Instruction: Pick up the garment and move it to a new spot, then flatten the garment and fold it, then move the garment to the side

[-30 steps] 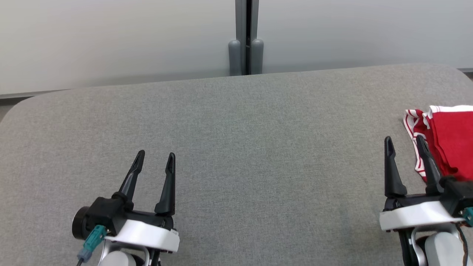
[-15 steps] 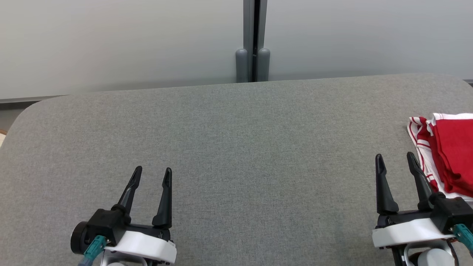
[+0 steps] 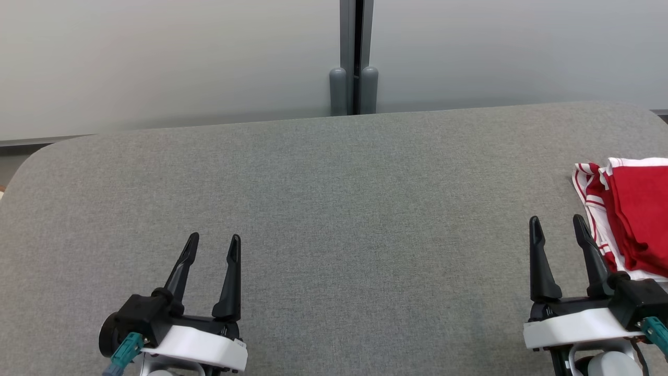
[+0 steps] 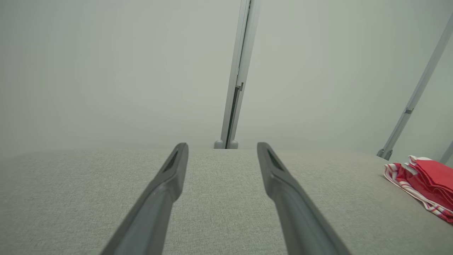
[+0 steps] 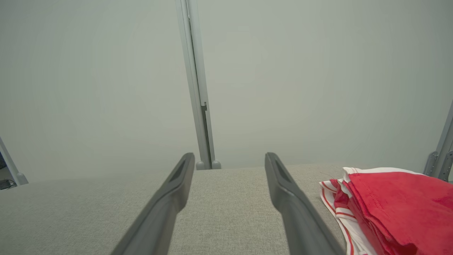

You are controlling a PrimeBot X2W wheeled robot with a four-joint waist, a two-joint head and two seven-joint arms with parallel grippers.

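Since a second ago the head camera has shifted: the far table edge and the post sit lower in its view. Both grippers sit lower too. My right outer finger, which overlapped the garment's striped hem then, now overlaps just its edge.

Grey fabric table (image 3: 334,172): runs under and ahead of both sets of jaws, with rounded far corners.

Pale wall panels (image 3: 156,57): beyond the table's far edge, straight ahead of the fingertips.

Grey post (image 3: 355,52): upright between the panels, ahead and between the two grippers.

Garment (image 3: 636,209): red cloth with white-and-red striped trim, folded in layers and lying on the table. It is just to the right of my right jaws and a little ahead of the tips. Whether the hem touches the outer finger I cannot tell. It is well apart from my left jaws, far off to their right.

Left gripper (image 3: 214,241): jaws wide, nothing between them, tips pointing at the far edge.

Right gripper (image 3: 557,223): jaws wide, nothing between them.
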